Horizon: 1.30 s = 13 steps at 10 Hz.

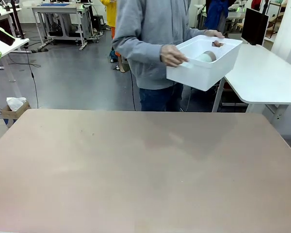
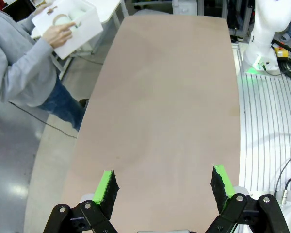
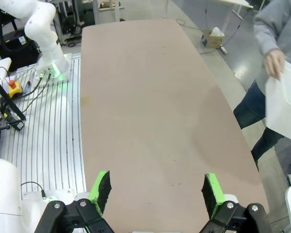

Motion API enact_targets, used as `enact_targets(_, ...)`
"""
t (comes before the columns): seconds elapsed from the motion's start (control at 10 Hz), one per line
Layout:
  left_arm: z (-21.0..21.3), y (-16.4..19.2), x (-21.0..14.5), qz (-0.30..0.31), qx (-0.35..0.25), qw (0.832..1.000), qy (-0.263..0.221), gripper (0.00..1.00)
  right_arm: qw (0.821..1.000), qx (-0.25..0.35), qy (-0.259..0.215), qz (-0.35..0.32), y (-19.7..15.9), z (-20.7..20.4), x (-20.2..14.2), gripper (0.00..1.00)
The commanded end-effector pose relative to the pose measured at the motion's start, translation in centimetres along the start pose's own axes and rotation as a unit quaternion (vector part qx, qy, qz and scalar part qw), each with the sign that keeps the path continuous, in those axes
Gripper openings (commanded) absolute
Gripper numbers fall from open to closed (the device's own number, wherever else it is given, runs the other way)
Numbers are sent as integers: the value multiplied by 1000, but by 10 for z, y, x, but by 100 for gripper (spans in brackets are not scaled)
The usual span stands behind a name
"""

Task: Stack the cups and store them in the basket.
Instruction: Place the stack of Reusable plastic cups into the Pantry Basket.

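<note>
No legible brand, label or writing anywhere on the gear or the goods. Far left in front view: cardboard box (image 1: 13,110) with crumpled white stuffing on the floor beside the table corner, cables trailing over grey floor, metal-framed workbench (image 1: 63,19) farther back. Broad tan table (image 1: 136,170) across the foreground, surface bare and matte. Centre, beyond the far edge: person in grey sweatshirt (image 1: 153,43) and dark jeans, standing, basket (image 1: 203,63) held off the table with both hands, one hand (image 1: 172,55) on the near rim, other hand (image 1: 214,34) at the far rim. Basket tilted toward the camera, well above and behind the table edge; inside it cups (image 1: 207,56) lying on their sides, one pale mint rim and a tan-brown one just visible, count not discernible. Right: white side table (image 1: 266,73) just behind the basket, dark monitor (image 1: 254,24) on it. Left wrist view: left end effector (image 2: 166,187) spread wide over bare table, green pads well apart, nothing between them; basket up in the far corner in the person's hands. Right wrist view: right end effector (image 3: 156,193) likewise spread wide, empty, above the table; basket wall at the frame's edge by the person's hand; red stop button (image 3: 12,83) on the slatted base near the other arm's foot.
</note>
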<state>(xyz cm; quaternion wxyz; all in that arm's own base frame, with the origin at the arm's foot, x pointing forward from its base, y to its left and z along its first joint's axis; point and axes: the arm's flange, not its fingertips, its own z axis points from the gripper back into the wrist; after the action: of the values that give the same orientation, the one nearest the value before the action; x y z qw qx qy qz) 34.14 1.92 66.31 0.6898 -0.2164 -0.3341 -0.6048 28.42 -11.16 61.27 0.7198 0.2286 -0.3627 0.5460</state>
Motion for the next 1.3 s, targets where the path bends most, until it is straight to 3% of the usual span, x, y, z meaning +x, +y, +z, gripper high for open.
enact_targets(0.0,3,1,2,2,-4,1000,-1,100,1000,1,-8,12,-1,2,1,100)
enact_targets(1.2,3,1,2,2,-4,1000,-1,100,1000,1,-8,12,-1,2,1,100)
